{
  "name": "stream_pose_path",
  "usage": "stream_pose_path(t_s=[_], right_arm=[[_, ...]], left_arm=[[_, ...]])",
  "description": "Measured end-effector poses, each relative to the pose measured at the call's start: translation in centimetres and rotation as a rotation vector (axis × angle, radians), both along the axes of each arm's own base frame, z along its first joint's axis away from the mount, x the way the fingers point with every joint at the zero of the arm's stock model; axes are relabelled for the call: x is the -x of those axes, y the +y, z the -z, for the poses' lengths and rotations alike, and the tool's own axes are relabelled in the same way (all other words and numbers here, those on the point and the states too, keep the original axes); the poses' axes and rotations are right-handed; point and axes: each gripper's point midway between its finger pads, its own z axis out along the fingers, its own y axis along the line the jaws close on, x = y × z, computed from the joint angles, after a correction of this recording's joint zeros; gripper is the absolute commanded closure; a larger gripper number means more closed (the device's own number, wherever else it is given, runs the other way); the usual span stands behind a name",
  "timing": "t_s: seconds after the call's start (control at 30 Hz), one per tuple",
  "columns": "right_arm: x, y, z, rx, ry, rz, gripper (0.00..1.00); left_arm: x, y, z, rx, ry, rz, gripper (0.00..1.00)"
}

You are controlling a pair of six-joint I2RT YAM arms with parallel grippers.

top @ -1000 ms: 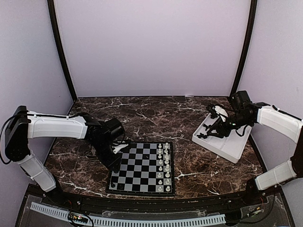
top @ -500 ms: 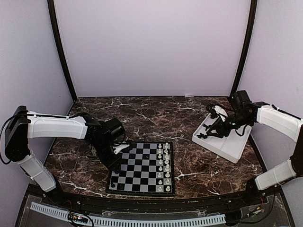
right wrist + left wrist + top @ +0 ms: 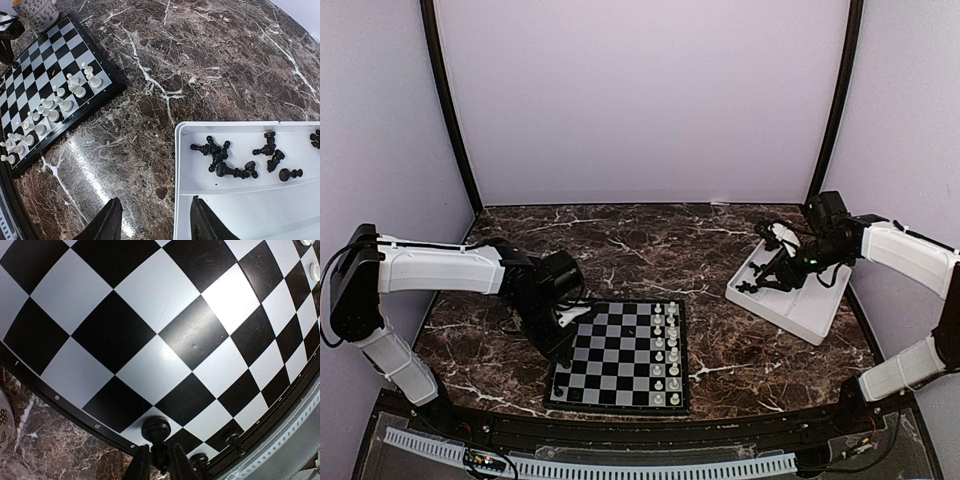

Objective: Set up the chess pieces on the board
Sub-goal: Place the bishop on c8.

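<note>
Marble table [image 3: 720, 250]: dark brown, white-veined; seen below one jaw of the right gripper [image 3: 156, 200].
White tray [image 3: 240, 215]: rectangular; its side wall runs between those jaws, and the other jaw stands over its floor.
White chess figures [image 3: 55, 107]: upright in two rows, well apart from those jaws.
Patterned mug [image 3: 37, 11]: farther off, beyond the figures.

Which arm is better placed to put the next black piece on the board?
Left. The left gripper clasps a black piece over the board; the right gripper hangs open at the tray, empty.
</note>
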Motion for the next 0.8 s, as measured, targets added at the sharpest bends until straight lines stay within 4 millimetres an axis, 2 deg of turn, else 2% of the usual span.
stream_pose_path(t_s=[0.8], right_arm=[[0.02,0.05,-0.01,-0.003,0.001,-0.001,0.52]], left_arm=[[0.40,0.64,-0.01,-0.028,0.016,-0.018,0.88]])
